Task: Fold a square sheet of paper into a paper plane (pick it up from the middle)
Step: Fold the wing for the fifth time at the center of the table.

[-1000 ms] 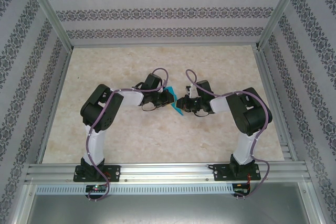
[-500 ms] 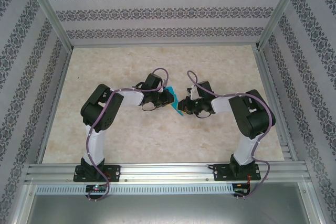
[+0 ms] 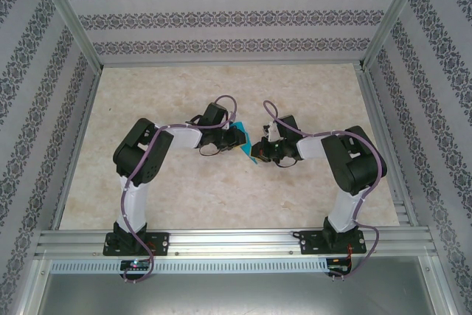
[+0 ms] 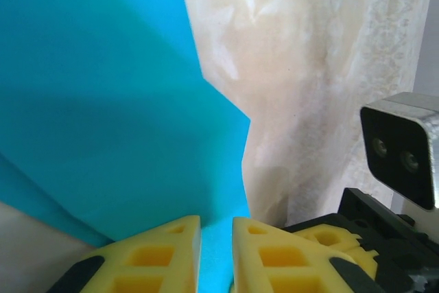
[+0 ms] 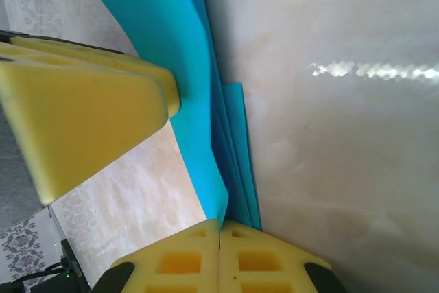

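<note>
The turquoise-blue sheet of paper [image 3: 243, 145] is folded into several layers and stands on edge above the table's middle, between the two grippers. My right gripper [image 5: 219, 224] is shut, with a lower corner of the paper [image 5: 199, 121] pinched between its yellow pads. In the top view my right gripper [image 3: 256, 150] sits just right of the paper. My left gripper [image 4: 216, 221] has a narrow gap between its yellow fingers [image 4: 158, 252], and the paper [image 4: 103, 101] runs through that gap. From above, my left gripper [image 3: 236, 138] is at the paper's left side.
The tabletop is pale marble-patterned [image 3: 221, 94], enclosed by patterned walls and an aluminium frame [image 3: 221, 240] along the near edge. The two wrists nearly touch; the right wrist's camera housing [image 4: 401, 149] shows close by in the left wrist view.
My right gripper has closed fully on the paper's edge and shifted slightly towards the near edge. My left gripper's fingers have parted a little. Both arms stay close together at the centre.
</note>
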